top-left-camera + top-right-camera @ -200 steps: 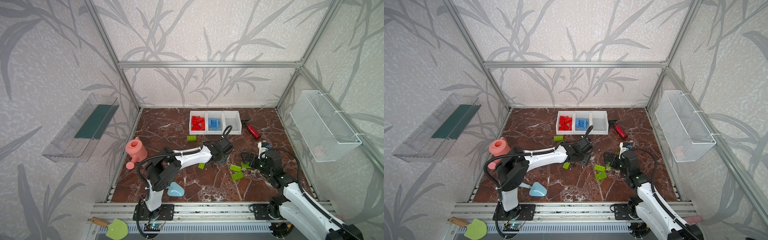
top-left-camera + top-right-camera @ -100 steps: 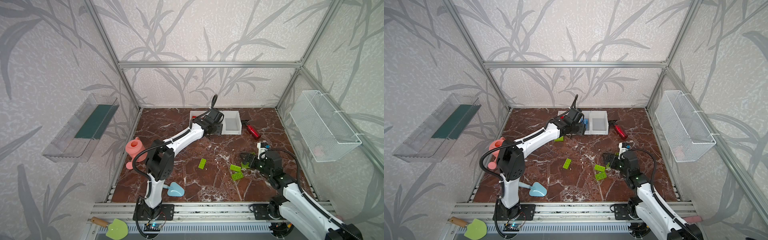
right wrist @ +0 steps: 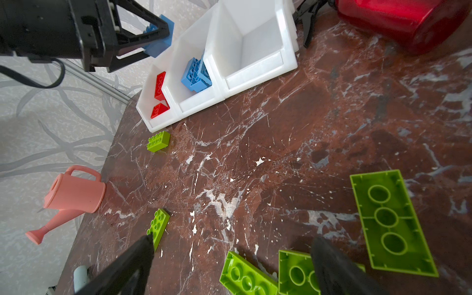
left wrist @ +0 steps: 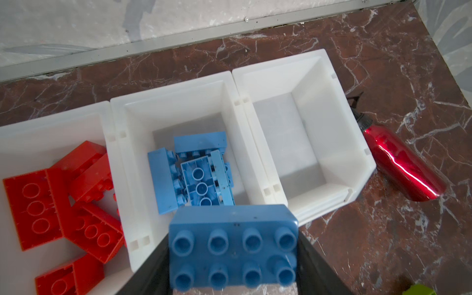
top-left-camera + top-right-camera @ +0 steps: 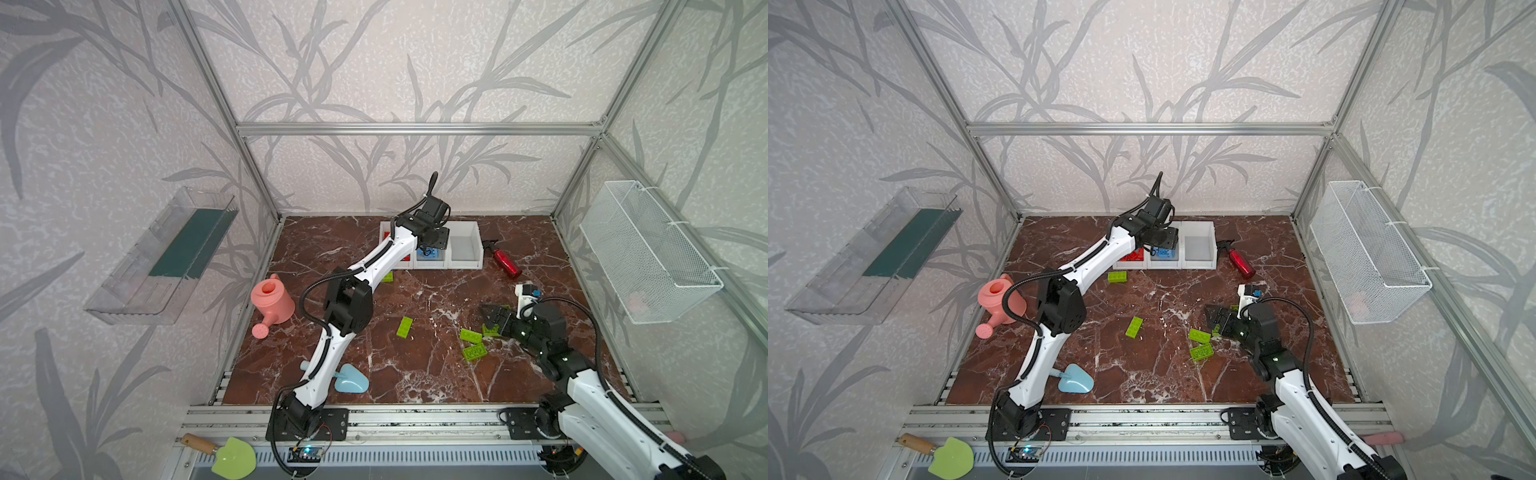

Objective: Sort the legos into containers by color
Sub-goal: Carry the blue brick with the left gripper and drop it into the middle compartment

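Three joined white containers (image 5: 465, 264) (image 5: 1200, 264) stand at the back of the floor. In the left wrist view the left bin holds red legos (image 4: 76, 191), the middle bin (image 4: 236, 84) holds blue legos (image 4: 194, 173), and the right bin is bare. My left gripper (image 4: 233, 255) (image 5: 434, 243) is shut on a blue lego (image 4: 233, 250) held above the middle bin's front edge. Lime green legos (image 5: 404, 326) (image 5: 471, 336) (image 5: 1117, 277) lie on the floor. My right gripper (image 3: 232, 245) (image 5: 492, 316) hangs open just over a cluster of green legos (image 3: 390, 219), with nothing between its fingers.
A red bottle (image 5: 507, 262) lies right of the bins. A pink watering can (image 5: 272, 301) sits at the left edge and a blue scoop (image 5: 351, 380) at the front. A wire basket (image 5: 648, 257) and a clear tray (image 5: 166, 253) hang on the side walls.
The left arm has swung from the middle of the floor back to the bins and now hovers over the middle one. The right arm has stayed still.
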Robot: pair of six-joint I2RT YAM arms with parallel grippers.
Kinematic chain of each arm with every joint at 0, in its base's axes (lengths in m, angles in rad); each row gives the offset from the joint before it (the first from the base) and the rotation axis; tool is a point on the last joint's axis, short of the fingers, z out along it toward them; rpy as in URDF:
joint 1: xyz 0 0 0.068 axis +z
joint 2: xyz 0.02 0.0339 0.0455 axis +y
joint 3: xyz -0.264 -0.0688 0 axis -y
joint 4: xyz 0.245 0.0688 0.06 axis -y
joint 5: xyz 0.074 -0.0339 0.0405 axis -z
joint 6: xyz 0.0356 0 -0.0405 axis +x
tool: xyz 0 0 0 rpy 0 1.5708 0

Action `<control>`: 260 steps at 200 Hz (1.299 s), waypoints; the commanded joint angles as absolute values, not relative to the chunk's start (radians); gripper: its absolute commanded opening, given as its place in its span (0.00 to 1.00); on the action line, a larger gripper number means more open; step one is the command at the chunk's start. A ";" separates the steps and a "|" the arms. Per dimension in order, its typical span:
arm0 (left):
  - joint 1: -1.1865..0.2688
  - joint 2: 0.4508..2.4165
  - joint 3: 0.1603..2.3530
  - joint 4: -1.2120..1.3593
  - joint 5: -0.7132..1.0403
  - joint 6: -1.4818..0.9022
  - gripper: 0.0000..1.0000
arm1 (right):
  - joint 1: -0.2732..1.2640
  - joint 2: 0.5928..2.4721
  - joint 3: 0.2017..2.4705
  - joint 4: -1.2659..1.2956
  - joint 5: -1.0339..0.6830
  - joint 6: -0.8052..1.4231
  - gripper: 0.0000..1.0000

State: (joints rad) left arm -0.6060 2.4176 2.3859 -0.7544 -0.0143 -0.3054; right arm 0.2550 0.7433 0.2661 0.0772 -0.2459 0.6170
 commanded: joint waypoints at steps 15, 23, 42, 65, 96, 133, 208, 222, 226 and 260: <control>-0.576 2.518 2.528 -0.831 0.022 -0.285 0.55 | 0.253 0.730 0.258 0.099 -0.267 0.620 0.97; -0.572 2.533 2.540 -0.824 0.031 -0.283 0.55 | 0.253 0.729 0.258 0.098 -0.268 0.621 0.97; -0.563 2.550 2.547 -0.798 0.045 -0.274 0.55 | 0.253 0.729 0.258 0.098 -0.270 0.621 0.97; -0.555 2.563 2.556 -0.789 0.044 -0.267 0.57 | 0.253 0.729 0.258 0.098 -0.268 0.626 0.97; -0.551 2.571 2.572 -0.787 0.037 -0.259 0.71 | 0.253 0.706 0.250 0.095 -0.257 0.629 0.97; -0.552 2.565 2.585 -0.788 0.040 -0.256 0.82 | 0.253 0.713 0.250 0.097 -0.258 0.626 0.97; -0.557 2.406 2.527 -0.840 0.060 -0.270 0.86 | 0.261 0.758 0.285 0.046 -0.243 0.595 0.97; -0.563 2.337 2.439 -0.807 0.058 -0.275 0.86 | 0.279 0.775 0.310 0.018 -0.230 0.576 0.97; -0.567 2.310 2.410 -0.796 0.056 -0.275 0.86 | 0.286 0.777 0.319 0.006 -0.223 0.569 0.97; -0.582 2.081 2.113 -0.679 0.038 -0.302 0.86 | 0.346 0.782 0.378 -0.074 -0.158 0.529 0.97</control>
